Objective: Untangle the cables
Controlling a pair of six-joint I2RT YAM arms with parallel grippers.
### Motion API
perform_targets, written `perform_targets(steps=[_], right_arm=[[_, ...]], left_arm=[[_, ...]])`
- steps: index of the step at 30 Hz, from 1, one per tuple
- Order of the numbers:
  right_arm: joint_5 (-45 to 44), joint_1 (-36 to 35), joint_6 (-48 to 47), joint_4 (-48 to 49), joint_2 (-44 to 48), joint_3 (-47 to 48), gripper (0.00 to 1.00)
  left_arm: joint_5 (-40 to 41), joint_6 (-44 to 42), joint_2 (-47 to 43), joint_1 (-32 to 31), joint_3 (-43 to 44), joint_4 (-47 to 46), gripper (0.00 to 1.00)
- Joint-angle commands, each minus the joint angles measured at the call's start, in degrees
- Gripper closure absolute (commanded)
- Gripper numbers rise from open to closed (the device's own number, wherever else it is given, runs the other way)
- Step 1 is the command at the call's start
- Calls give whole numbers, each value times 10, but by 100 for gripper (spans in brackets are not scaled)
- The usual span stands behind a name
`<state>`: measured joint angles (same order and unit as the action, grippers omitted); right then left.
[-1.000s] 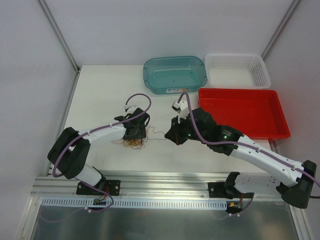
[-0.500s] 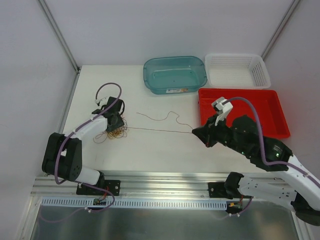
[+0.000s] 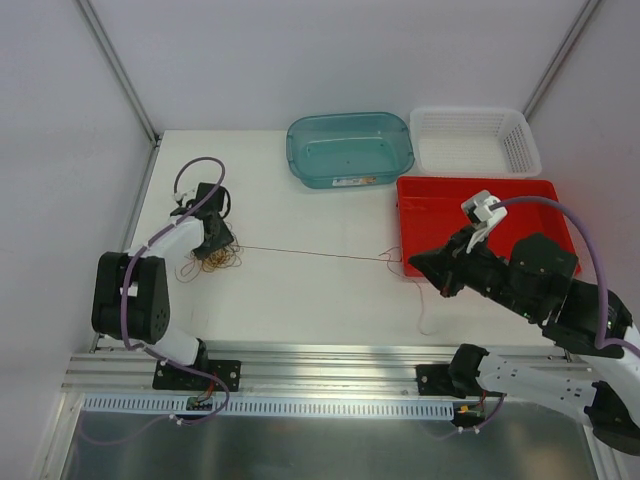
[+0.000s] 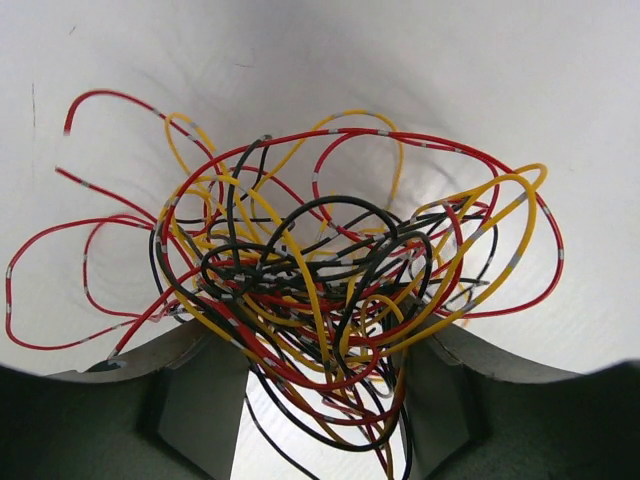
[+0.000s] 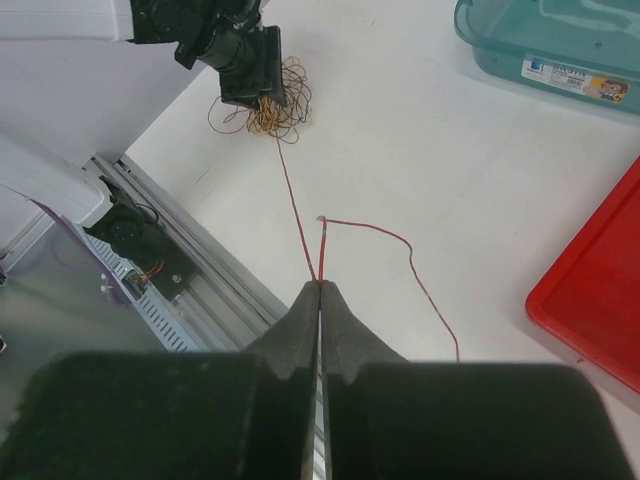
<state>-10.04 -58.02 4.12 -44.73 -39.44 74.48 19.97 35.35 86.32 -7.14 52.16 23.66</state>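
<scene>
The cables are a tangle (image 3: 214, 262) of hair-thin red, yellow and black wires at the table's left. My left gripper (image 3: 214, 244) sits on it. In the left wrist view the tangle (image 4: 300, 270) fills the gap of the left gripper (image 4: 320, 350), whose jaws stand partly closed round the bundle. One red wire (image 3: 310, 254) runs taut from the tangle to my right gripper (image 3: 413, 262). In the right wrist view the right gripper (image 5: 320, 285) is shut on this red wire (image 5: 295, 215). Its loose tail (image 5: 400, 245) curls away to the right.
A teal bin (image 3: 300, 160) and a white basket (image 3: 520, 150) stand at the back. A red tray (image 3: 480, 183) lies to the right, just behind my right arm. An aluminium rail (image 3: 330, 370) runs along the near edge.
My right gripper has pulled back to the right with the red wire. My left gripper has carried the tangle to the left. The wire between them now runs straight and taut.
</scene>
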Motion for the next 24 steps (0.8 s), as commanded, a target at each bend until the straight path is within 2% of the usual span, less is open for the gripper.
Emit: perform_targets(steps=[1,9,15,18,19,24], right_arm=[[3,-1,-16,-4,8,65,99],[-10,-1,-36,-60,8,155,99],[-9,-1,-39,-68,9,182,99],[2,-1,-39,-58,0,175,99],[5,-2,-39,-55,-7,162,99],[36,-1,-57,20,-64,107,99]], left_arm=[[24,-24,47,32,26,24,47],[21,-50,107,88,85,38,36],[36,-81,136,134,105,46,34],[32,-86,137,143,104,53,42],[25,-85,133,143,102,54,51],[-35,-92,68,129,95,62,71]])
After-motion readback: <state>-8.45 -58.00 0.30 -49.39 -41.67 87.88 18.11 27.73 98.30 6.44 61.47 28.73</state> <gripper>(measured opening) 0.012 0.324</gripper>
